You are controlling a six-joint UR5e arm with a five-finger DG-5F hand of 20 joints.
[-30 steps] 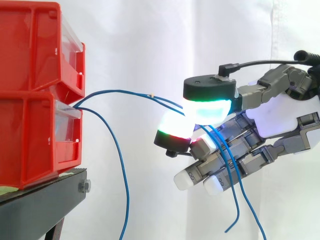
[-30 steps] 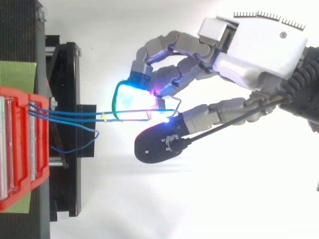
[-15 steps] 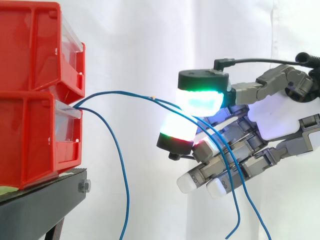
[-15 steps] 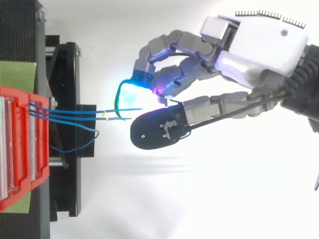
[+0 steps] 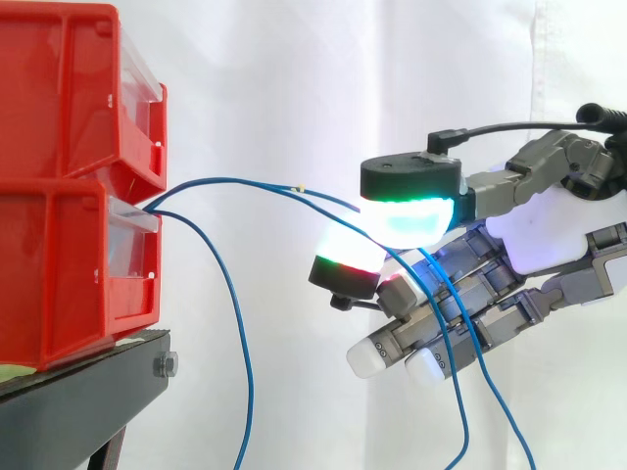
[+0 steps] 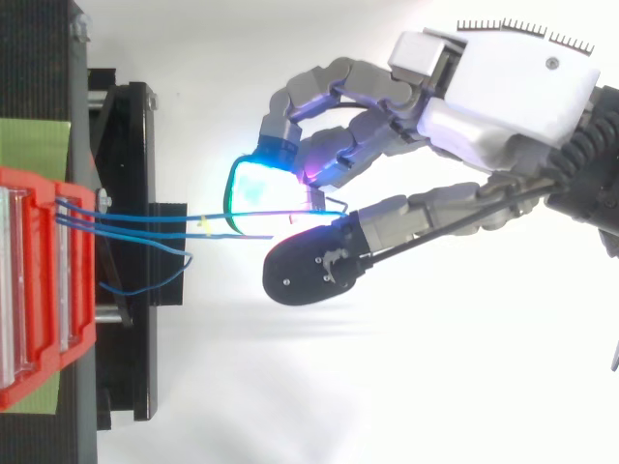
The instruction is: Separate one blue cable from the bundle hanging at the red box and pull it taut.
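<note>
The hand [image 5: 534, 235] is reaching in from the right, its fingers curled. Two blue cables [image 5: 245, 180] are running from the lower red box [image 5: 59, 274] across to it. One is going between the glowing thumb pad [image 5: 407, 217] and a fingertip, and the hand seems to be pinching it there, though the glow is hiding the touch. Another blue cable [image 5: 242, 343] is hanging loose near the box.

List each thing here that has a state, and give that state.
hand: partly open, thumb and finger curled round one blue cable
two blue cables: only one seems held, both arched and slack, not taut
other blue cable: hanging loose, not held
red bins: stacked upright on the stand
</note>
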